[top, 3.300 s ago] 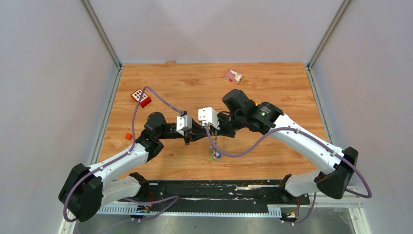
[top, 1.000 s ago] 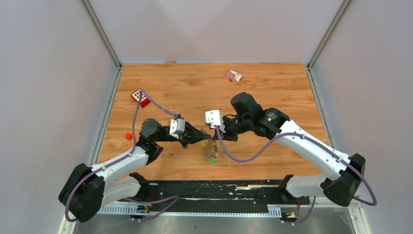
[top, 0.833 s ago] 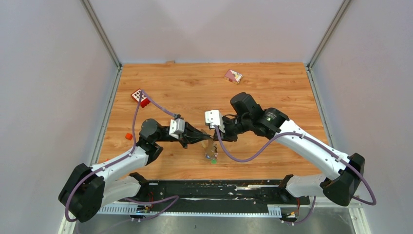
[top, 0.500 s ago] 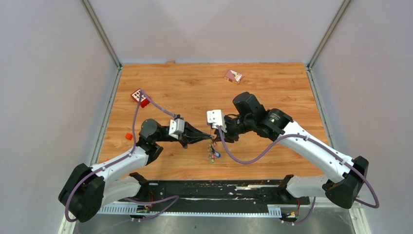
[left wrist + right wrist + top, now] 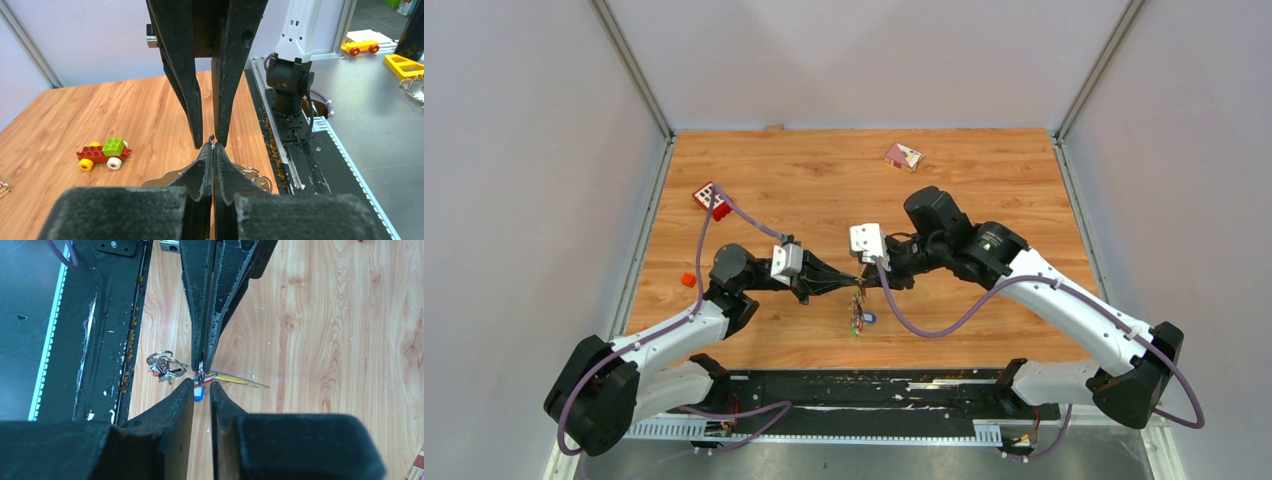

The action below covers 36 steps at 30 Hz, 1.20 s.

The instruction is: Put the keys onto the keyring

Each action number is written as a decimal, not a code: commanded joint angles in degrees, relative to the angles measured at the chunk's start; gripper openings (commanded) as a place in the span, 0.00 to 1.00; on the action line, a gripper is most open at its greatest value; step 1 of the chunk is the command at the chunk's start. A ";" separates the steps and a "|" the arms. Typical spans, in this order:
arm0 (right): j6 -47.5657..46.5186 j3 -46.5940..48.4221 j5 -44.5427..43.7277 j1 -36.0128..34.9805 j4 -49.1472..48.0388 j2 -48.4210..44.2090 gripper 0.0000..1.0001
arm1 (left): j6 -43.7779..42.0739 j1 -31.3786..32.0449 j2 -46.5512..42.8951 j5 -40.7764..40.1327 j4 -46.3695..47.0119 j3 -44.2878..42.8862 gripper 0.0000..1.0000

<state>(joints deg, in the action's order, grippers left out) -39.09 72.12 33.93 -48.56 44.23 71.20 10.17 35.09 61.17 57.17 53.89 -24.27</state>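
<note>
**While the left gripper [image 5: 213, 149] pinches, the right gripper [image 5: 202, 388] stands ajar**

Where the two arms meet tip to tip, over the near middle of the table [image 5: 804, 180], the task's things sit just under them.

Left: fingers pressed flat together, no gap in either wrist view. A thin silvery bit of the keyring [image 5: 161, 360] is nipped at the very tip.

Right: fingers parted by a narrow slot, holding nothing. Its tips flank the left gripper's point on either side. Touching it or just clear of it: cannot tell.

The keyring is a small tangle of silvery rings. From the right wrist it trails off toward the black base rail [image 5: 100, 315].

The keys [image 5: 858, 316] are gathered with it, directly below the meeting tips.
- One yellow key [image 5: 231, 379] points away from the rail.
- A blue head [image 5: 198, 394] peeks between the right fingers.
- A speck of green [image 5: 856, 331] shows at the near end in the top view.

Which keys are threaded on the ring: too small to tell. Hanging or resting on the wood: cannot tell.

Elsewhere:
- red block with white squares [image 5: 712, 199], far left
- small orange piece [image 5: 688, 279], by the left arm's elbow
- pink-and-white item [image 5: 902, 155], near the back edge
- brick toy car [image 5: 103, 152], on the wood in the left wrist view

All lie well apart from the keys.
</note>
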 commanded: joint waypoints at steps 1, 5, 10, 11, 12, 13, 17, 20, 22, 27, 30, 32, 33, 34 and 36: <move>0.14 3.08 3.01 0.00 -1.47 0.63 0.17 | 0.19 -0.03 -0.57 0.24 3.69 -0.78 0.00; 0.24 2.97 3.16 0.04 -1.81 0.95 0.14 | 0.13 -0.09 -0.66 0.18 3.69 -0.70 0.00; 0.33 1.97 3.12 0.00 -2.79 0.87 0.11 | 0.19 -0.05 -0.73 0.21 3.63 -0.69 0.00; 0.22 1.79 3.03 0.03 -2.89 0.85 0.10 | 0.20 -0.03 -0.79 0.17 3.67 -0.69 0.00; 0.22 1.61 2.98 0.04 -3.10 0.80 0.09 | 0.20 -0.08 -0.79 0.14 3.68 -0.69 0.00; 0.24 1.47 2.95 0.04 -3.24 0.73 0.07 | 0.20 -0.08 -0.85 0.14 3.66 -0.69 0.00; -0.72 1.95 2.97 0.03 -2.29 0.57 0.00 | -0.12 -0.02 -0.87 -0.07 3.15 -0.56 0.00; -1.81 3.04 1.60 -0.04 -0.44 0.39 0.00 | -1.07 -0.04 -1.09 -0.87 2.04 -0.81 0.00; -2.63 4.34 -0.13 -0.17 1.51 0.64 0.00 | -3.35 -0.07 -1.38 -1.64 -1.18 -1.49 0.06; -4.22 9.49 -8.84 -2.49 9.12 3.86 0.00 | -13.70 -0.05 -2.19 -6.69 -19.83 -6.49 0.35; -4.04 11.53 -12.95 -3.60 12.08 5.97 0.00 | -15.25 -0.11 -2.04 -8.55 -22.66 -8.05 0.44; -3.50 12.42 -14.47 -4.07 12.83 6.88 0.00 | -15.12 -0.04 -1.97 -7.82 -22.12 -8.00 0.47; -3.16 12.74 -15.02 -4.36 13.01 7.38 0.00 | -15.03 0.05 -1.88 -7.53 -21.89 -7.91 0.47; -2.84 13.07 -15.45 -4.55 13.07 7.83 0.00 | -14.95 0.06 -1.81 -7.38 -21.75 -7.83 0.47; -2.11 13.67 -16.00 -4.78 12.92 8.38 0.00 | -14.85 0.09 -1.69 -7.05 -21.59 -7.70 0.46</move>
<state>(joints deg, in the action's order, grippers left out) -42.11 82.52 21.37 -52.47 55.79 78.65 -2.46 35.16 60.18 50.59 32.84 -30.15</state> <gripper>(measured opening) 0.015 0.470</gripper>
